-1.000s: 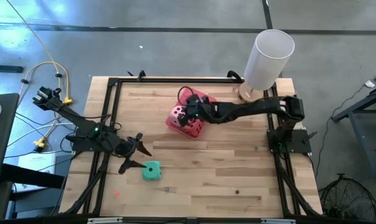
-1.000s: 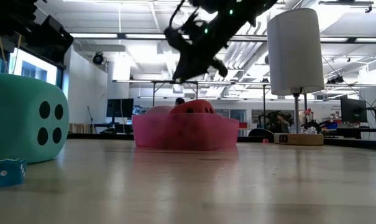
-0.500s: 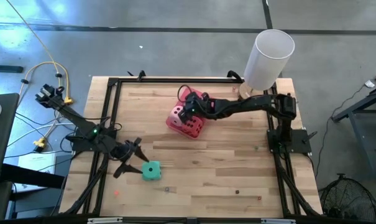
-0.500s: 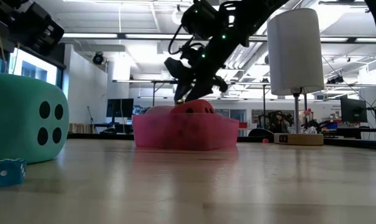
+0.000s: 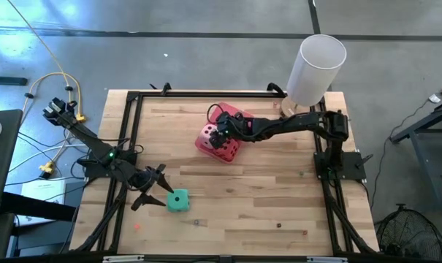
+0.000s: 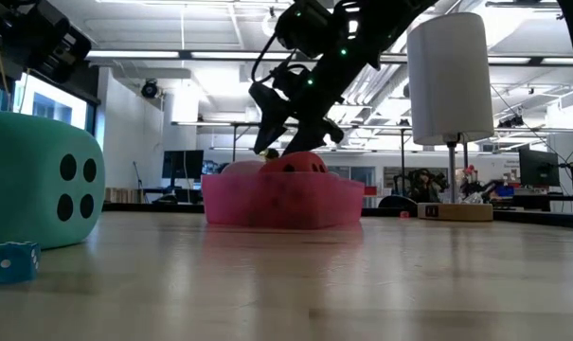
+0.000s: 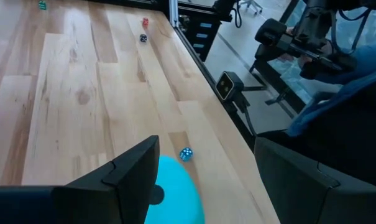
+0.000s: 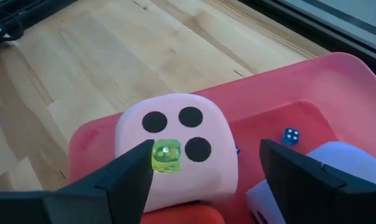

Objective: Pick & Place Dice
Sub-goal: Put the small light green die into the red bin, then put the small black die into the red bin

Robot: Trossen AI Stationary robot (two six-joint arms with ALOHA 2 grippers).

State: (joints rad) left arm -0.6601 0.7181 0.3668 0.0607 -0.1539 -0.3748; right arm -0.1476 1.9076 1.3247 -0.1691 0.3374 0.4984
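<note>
High view: my left gripper (image 5: pixel 153 193), jaws wide and empty, sits just left of the teal die (image 5: pixel 178 201); my right gripper (image 5: pixel 222 136), jaws parted, hangs just over the tray (image 5: pixel 204 138).

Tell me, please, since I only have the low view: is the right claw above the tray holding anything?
Observer: No. The right claw is open and empty, just above a pink die in the tray.
Operator: Is there anything on that die?
Observer: A small yellow-green cube appears to rest on its four-pip face.
Operator: Where is the left claw, please?
Observer: The left claw is open near the teal die, with no grip on it.
</note>
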